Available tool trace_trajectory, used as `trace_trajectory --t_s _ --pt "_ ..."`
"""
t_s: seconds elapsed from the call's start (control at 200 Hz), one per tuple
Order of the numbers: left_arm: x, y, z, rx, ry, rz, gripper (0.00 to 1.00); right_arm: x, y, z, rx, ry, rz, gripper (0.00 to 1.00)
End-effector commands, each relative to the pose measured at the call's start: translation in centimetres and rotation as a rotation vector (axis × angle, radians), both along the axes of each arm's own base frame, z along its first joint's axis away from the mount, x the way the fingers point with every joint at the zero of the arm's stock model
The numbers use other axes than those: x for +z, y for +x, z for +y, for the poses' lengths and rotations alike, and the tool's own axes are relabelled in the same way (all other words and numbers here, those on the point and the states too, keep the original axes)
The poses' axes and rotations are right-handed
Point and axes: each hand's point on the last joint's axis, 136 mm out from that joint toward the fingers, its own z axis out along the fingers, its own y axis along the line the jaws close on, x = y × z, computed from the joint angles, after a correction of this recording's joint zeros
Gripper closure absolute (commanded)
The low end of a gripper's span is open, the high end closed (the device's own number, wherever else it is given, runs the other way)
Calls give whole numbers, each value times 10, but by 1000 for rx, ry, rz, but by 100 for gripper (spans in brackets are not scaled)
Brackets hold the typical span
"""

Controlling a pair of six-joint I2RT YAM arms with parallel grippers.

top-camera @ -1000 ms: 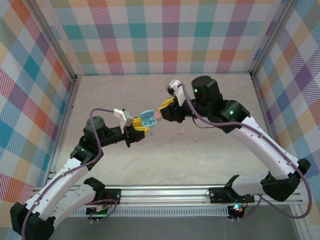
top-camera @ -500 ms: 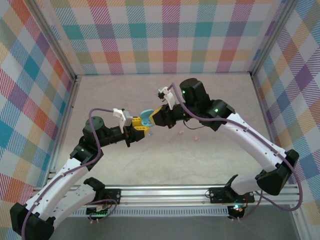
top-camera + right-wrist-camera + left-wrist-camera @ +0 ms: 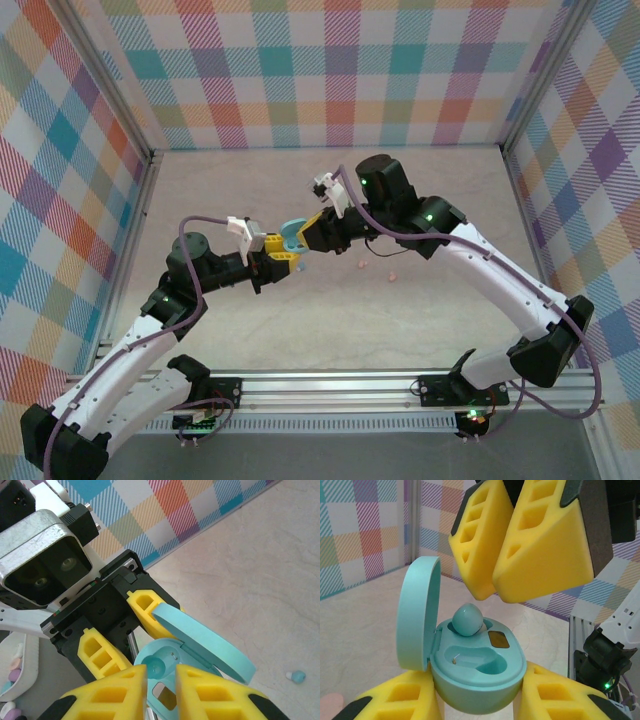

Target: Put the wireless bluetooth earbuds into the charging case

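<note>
My left gripper (image 3: 480, 702) is shut on the base of a teal charging case (image 3: 482, 677), held above the table with its lid (image 3: 417, 612) standing open. A light blue earbud (image 3: 467, 620) rests in the far slot and stands proud of it; the near slot is bare. My right gripper (image 3: 161, 680) hovers just over that earbud (image 3: 156, 667), its yellow fingers (image 3: 545, 545) slightly apart and holding nothing. From above, the two grippers (image 3: 283, 250) (image 3: 310, 236) meet over the case (image 3: 292, 232). Another light blue earbud (image 3: 297, 676) and two pink earbuds (image 3: 362, 263) (image 3: 392, 274) lie on the table.
Plaid walls close in the table at the back and on both sides. A metal rail (image 3: 330, 385) runs along the near edge between the arm bases. A white tray (image 3: 15, 670) with small coloured pieces sits at the lower left of the right wrist view.
My right gripper came down and to the left from beside the case to just over it, then stayed put. The left arm and the case have not moved.
</note>
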Motion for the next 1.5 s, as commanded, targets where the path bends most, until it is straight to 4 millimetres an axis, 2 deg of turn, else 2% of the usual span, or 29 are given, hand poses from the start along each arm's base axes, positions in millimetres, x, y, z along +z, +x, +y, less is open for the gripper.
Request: trace_trajectory --t_s 0.0,0.435,0.9,1.235,1.365,1.5 --pt "13 -6 -4 -31 -23 -44 79 5 -2 2 21 0 -11 77" --pt "15 -6 -4 -32 -25 -47 79 -3 0 0 15 -42 -9 64" --pt "15 -5 -4 -28 -24 -49 79 5 -14 -6 47 -25 13 71" --pt "15 -6 -4 -28 -24 -48 79 26 -30 -12 70 33 41 72" --pt "16 -7 -3 -28 -26 -53 79 36 -27 -18 28 41 -1 71" --pt "17 -7 -3 -31 -30 -55 79 28 -12 -22 -36 2 -58 64"
